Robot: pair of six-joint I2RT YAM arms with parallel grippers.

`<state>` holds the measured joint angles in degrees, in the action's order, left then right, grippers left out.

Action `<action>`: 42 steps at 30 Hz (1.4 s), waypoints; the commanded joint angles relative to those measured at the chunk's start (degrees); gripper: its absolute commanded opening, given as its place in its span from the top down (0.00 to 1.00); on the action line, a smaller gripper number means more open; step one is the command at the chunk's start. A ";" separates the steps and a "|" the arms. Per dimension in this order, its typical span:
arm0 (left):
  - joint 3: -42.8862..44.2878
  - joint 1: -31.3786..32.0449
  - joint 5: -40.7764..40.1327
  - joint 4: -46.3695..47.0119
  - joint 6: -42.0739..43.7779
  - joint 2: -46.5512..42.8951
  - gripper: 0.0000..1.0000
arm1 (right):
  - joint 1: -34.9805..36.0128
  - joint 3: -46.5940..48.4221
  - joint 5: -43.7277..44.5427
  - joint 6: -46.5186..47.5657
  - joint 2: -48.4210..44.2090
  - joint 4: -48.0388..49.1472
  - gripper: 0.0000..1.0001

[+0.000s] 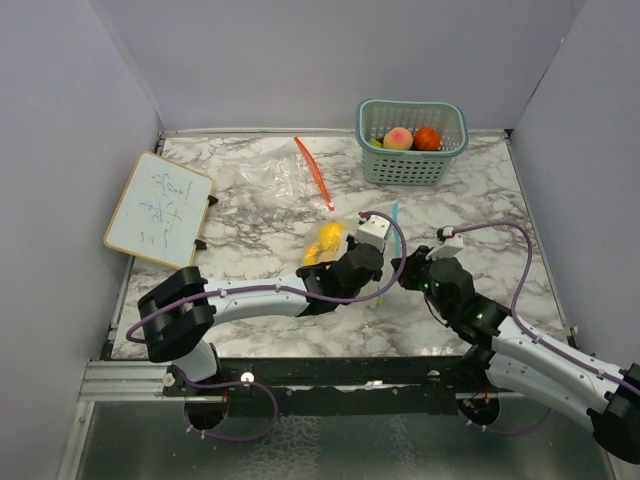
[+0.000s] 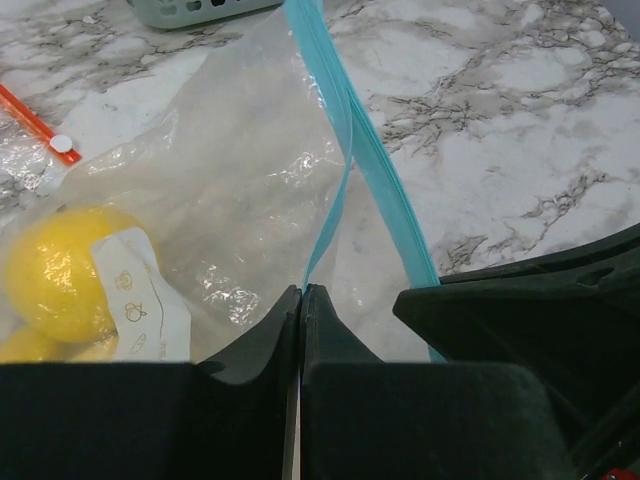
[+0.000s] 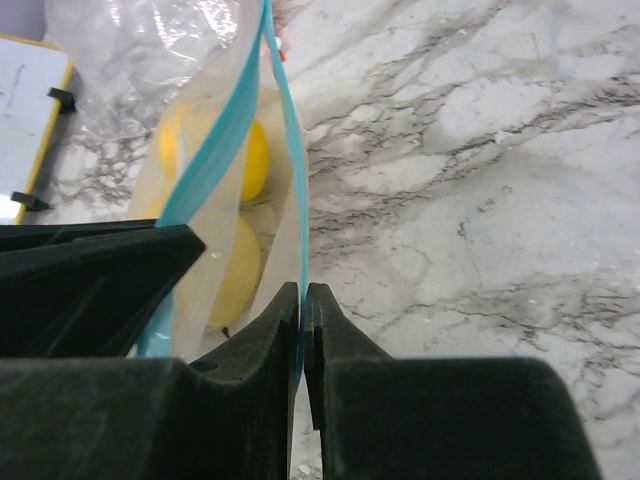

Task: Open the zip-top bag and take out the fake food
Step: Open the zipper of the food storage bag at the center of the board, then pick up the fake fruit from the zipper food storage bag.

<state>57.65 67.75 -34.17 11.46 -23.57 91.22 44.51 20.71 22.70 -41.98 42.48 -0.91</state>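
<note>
Closed tight, our left gripper (image 2: 301,292) and right gripper (image 3: 303,290) each pinch one teal lip of the zip-top bag (image 2: 240,180), with yellow fake food (image 2: 55,275) inside it.

Bright even light, soft shadows; zip-top bag (image 2: 300,165) glints; wrist foregrounds seemingly blurred.

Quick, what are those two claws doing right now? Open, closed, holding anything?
Left gripper: closed, pinching one lip of the zip-top bag.
Right gripper: closed, pinching the bag's other lip.
</note>
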 commanded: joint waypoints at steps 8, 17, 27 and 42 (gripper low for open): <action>1.77 -0.59 -2.85 -2.30 3.06 -5.06 1.00 | 0.13 2.22 13.52 -1.20 0.28 -15.38 0.93; 1.94 -0.29 0.76 -0.06 -0.07 -0.82 1.00 | 0.13 5.30 9.44 2.73 -7.11 -16.59 0.50; 1.15 -0.33 0.41 0.85 -0.39 -1.38 1.00 | 0.14 7.07 2.90 4.30 -9.05 -7.50 0.94; -0.07 0.01 2.43 0.85 -0.83 -6.40 1.00 | -0.39 6.50 -2.03 2.24 11.01 8.17 0.98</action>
<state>57.74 67.26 -32.82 11.05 -23.53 88.27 44.51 27.75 23.09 -38.96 50.89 -0.27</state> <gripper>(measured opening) 0.017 0.021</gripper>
